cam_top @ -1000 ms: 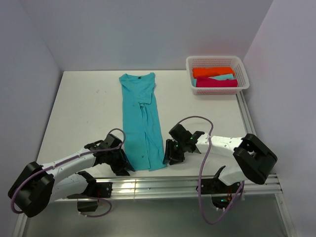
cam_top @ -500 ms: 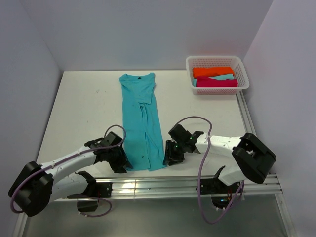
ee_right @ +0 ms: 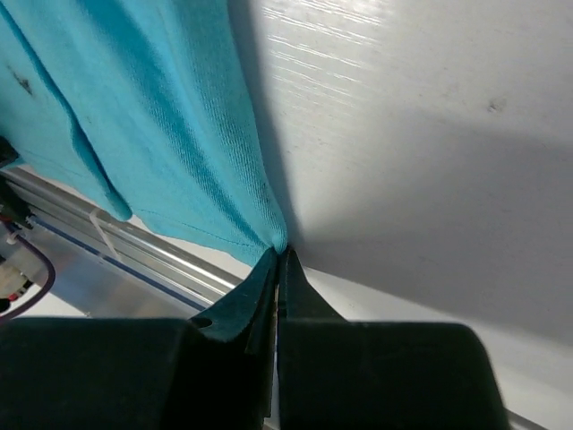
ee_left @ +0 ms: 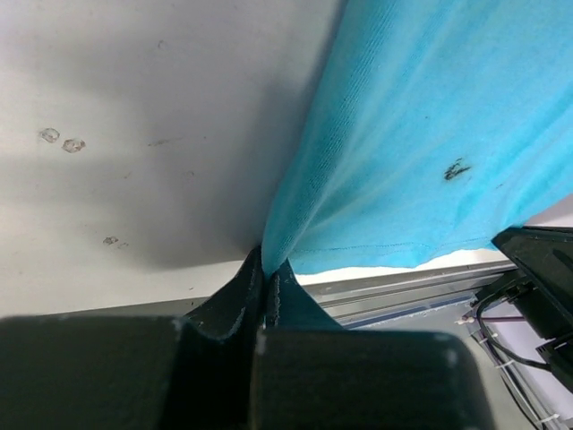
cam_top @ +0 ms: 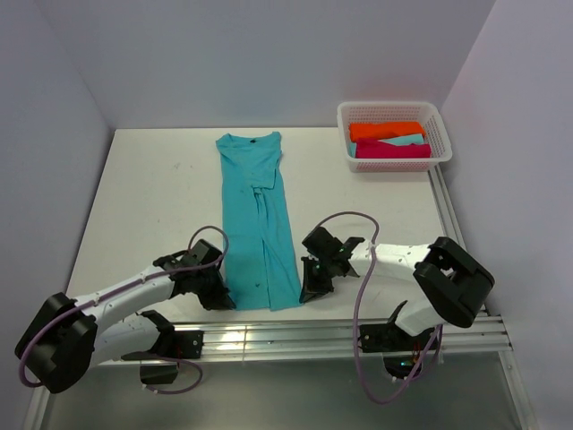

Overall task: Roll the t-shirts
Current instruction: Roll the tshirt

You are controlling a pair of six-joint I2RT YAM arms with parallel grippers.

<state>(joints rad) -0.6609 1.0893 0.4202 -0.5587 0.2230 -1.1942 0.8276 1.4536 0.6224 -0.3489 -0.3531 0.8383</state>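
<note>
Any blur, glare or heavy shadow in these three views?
Top external: sharp, evenly lit, glare on the rail at the near edge. Left wrist: fingers dark, slightly soft; shadow on the table beside the turquoise t-shirt. Right wrist: broad shadow right of the t-shirt, faint sheen at top.

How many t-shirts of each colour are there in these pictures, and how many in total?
Turquoise t-shirt: 1
Orange t-shirt: 1
Pale turquoise t-shirt: 1
Magenta t-shirt: 1
Total: 4
</note>
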